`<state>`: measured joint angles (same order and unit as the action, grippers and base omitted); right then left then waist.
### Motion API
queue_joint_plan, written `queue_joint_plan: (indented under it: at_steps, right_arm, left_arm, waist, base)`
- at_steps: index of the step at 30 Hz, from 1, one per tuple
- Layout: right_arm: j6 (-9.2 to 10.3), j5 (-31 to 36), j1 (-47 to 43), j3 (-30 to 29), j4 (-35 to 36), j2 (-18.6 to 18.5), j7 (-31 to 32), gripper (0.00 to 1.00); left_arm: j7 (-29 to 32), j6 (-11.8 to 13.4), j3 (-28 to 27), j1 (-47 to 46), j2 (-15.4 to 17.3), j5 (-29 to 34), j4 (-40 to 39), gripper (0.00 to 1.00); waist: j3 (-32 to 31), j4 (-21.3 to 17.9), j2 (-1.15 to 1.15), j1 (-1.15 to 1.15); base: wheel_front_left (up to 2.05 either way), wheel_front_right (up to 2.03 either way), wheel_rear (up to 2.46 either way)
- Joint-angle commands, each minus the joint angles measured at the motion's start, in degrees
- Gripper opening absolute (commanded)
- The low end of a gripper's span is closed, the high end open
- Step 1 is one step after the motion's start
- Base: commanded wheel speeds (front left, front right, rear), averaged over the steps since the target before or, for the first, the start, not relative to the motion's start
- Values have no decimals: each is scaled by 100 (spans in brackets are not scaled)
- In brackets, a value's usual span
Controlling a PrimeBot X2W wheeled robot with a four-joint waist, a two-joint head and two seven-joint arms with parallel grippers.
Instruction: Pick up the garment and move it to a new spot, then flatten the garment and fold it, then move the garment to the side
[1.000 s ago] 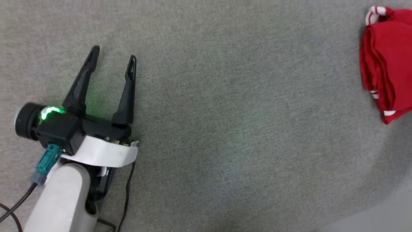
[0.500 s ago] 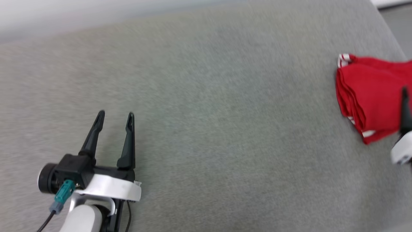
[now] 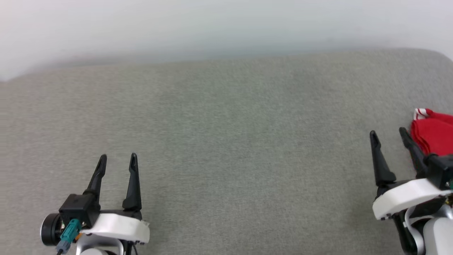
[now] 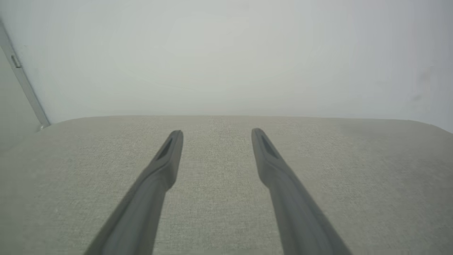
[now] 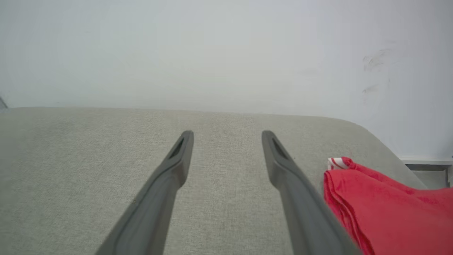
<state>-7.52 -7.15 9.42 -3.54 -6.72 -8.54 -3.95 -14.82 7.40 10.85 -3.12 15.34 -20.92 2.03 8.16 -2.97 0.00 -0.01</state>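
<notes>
Garment: the garment [image 3: 433, 132] [image 5: 389, 205] is lying folded at the right end of the surface [image 3: 230, 159], with its stacked red edges facing the middle of the surface. A bit of red-and-white striped trim is showing at its far corner. In the head view it is running out of the picture on the right.

Left gripper: the left gripper [image 3: 118, 157] [image 4: 216, 132] is sitting at the lower left of the head view. Its 2 fingers are standing spread wide with nothing between them, pointing toward the wall [image 3: 212, 28]. It is hanging over bare surface, well apart from the garment.

Right gripper: the right gripper [image 3: 387, 132] [image 5: 227, 134] is sitting at the lower right of the head view, its 2 fingers likewise standing spread with nothing between them. Its outer finger is lying just beside the garment's folded edge and overlapping it in both views. Whether it is touching the cloth I cannot tell.

Surface: grey woven cloth, ending in a rounded far edge against the wall.

Wall: pale and plain, with a few faint scuffs [image 5: 375, 60] showing in the right wrist view.

Connector: a teal connector [image 3: 69, 228] is sticking out of the left wrist.
</notes>
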Motion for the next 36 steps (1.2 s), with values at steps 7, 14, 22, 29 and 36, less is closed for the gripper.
queue_joint_plan:
  at_steps: [7,14,22,29,36]
  right_arm:
    - [6,45,-642,82,533,231,1,100]
    - [6,43,-1317,94,987,409,179,100]
    - [6,-90,-1555,118,1124,508,214,100]
    - [6,-30,-1481,162,1097,533,210,100]
    - [6,3,-1483,155,1098,545,250,100]
  left_arm:
    - [-33,1,-52,400,73,27,149,100]
    - [-8,9,45,722,96,33,158,100]
    - [10,-14,66,807,63,-85,105,100]
    - [6,-29,68,784,75,-156,118,100]
    - [-8,-51,50,756,76,-190,167,100]
  waist:
    - [-583,338,0,1]
    - [-876,267,0,1]
    - [-968,192,0,1]
    - [-952,185,0,1]
    - [-947,200,0,1]
  base:
    - [0,0,0]
    - [0,0,0]
    - [0,0,0]
    - [0,0,0]
    - [0,0,0]
